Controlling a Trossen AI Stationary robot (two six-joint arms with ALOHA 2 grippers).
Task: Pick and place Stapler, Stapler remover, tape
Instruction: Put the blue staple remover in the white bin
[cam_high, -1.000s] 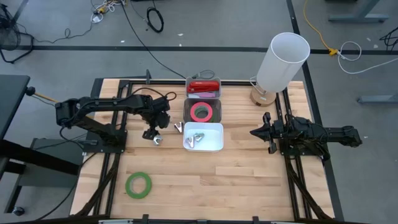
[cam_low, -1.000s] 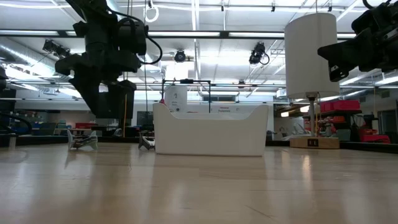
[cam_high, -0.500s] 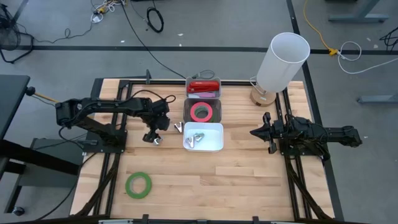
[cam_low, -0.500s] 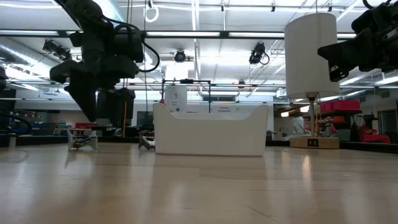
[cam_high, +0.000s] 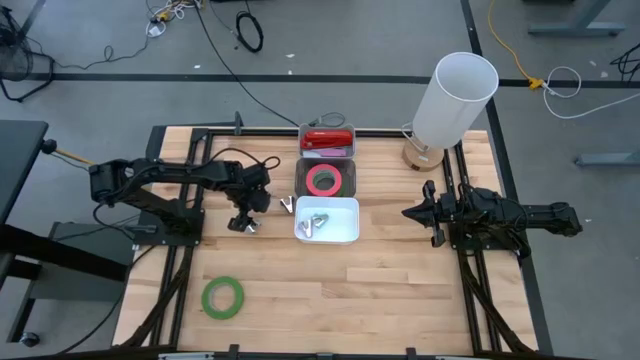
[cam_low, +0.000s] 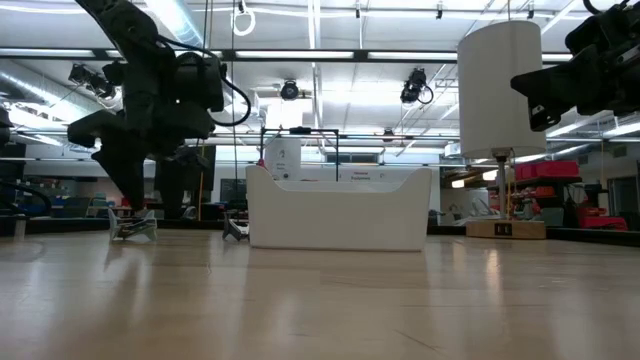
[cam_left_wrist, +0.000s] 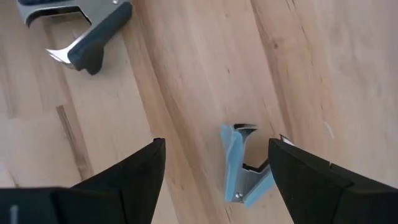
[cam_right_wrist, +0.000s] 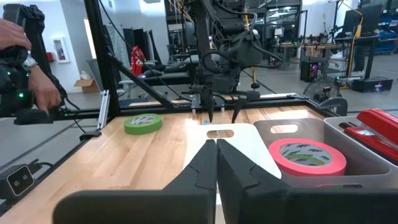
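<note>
1. Two arms are over the wooden surface (cam_high: 330, 290); the white bin (cam_high: 327, 221) at its middle serves as landmark.
2. The left tool (cam_high: 243, 222) hangs just left of the white bin, low over the wood, fingers spread wide and holding nothing.
3. In the left wrist view a blue remover (cam_left_wrist: 241, 167) lies on the wood between those fingers (cam_left_wrist: 134, 180), nearer one of them; whether it touches that finger cannot be told.
4. A dark remover (cam_high: 287, 205) lies between the left tool and the white bin, just off the bin's back-left corner.
5. The white bin holds at least one more remover (cam_high: 316, 220).
6. A grey tray (cam_high: 324, 179) touching the white bin's far side holds a pink tape (cam_high: 323, 180).
7. Beyond that, a third tray holds a red stapler (cam_high: 327, 139).
8. A green tape (cam_high: 223, 297) lies flat well apart from the white bin, toward the front-left.
9. The right tool (cam_high: 410, 213) waits to the right of the white bin, fingers pressed together, empty.
10. A white lamp (cam_high: 452, 100) stands behind and right of the white bin.
</note>
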